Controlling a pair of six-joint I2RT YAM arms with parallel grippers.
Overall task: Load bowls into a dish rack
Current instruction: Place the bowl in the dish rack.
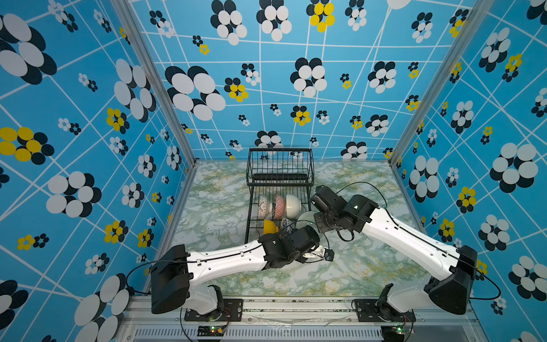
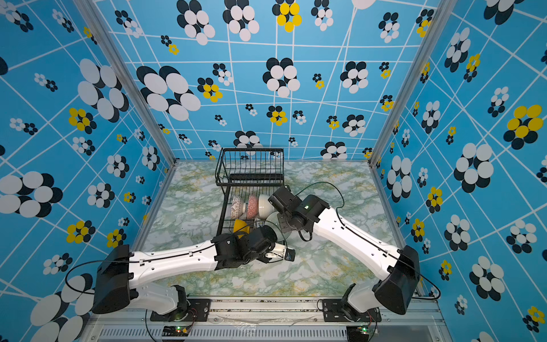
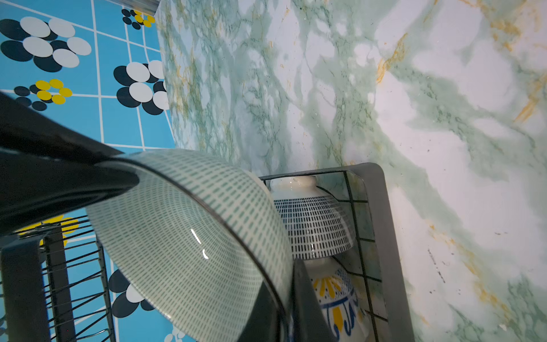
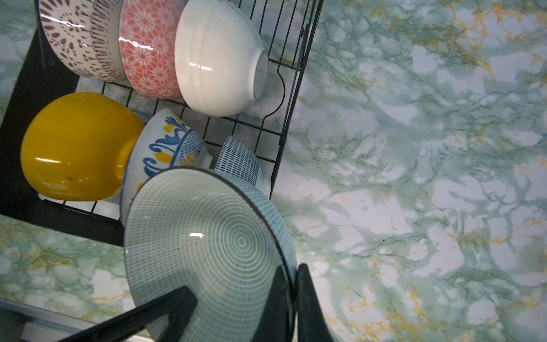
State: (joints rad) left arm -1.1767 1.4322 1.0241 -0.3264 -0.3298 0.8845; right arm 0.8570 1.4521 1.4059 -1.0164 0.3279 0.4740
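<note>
A pale green dashed bowl (image 4: 207, 245) hangs tilted at the near right corner of the black dish rack (image 1: 279, 177). My right gripper (image 4: 293, 296) is shut on its rim. My left gripper (image 3: 291, 299) is shut on the rim of the same bowl (image 3: 189, 237), at another spot. In both top views it shows as a pale disc (image 1: 307, 220) between the two wrists. On the rack's lower tray stand a maroon-and-white bowl (image 1: 264, 206), a pink-red bowl (image 1: 279, 205), a cream-white bowl (image 1: 293, 205), a yellow bowl (image 4: 77, 145), a blue-yellow bowl (image 4: 165, 145) and a navy dashed bowl (image 3: 313, 225).
The rack's raised basket (image 1: 279, 165) at the back holds nothing. The green marble table (image 1: 355, 266) spreads to the right of the rack and in front of it. Blue flowered walls close in the left, right and back.
</note>
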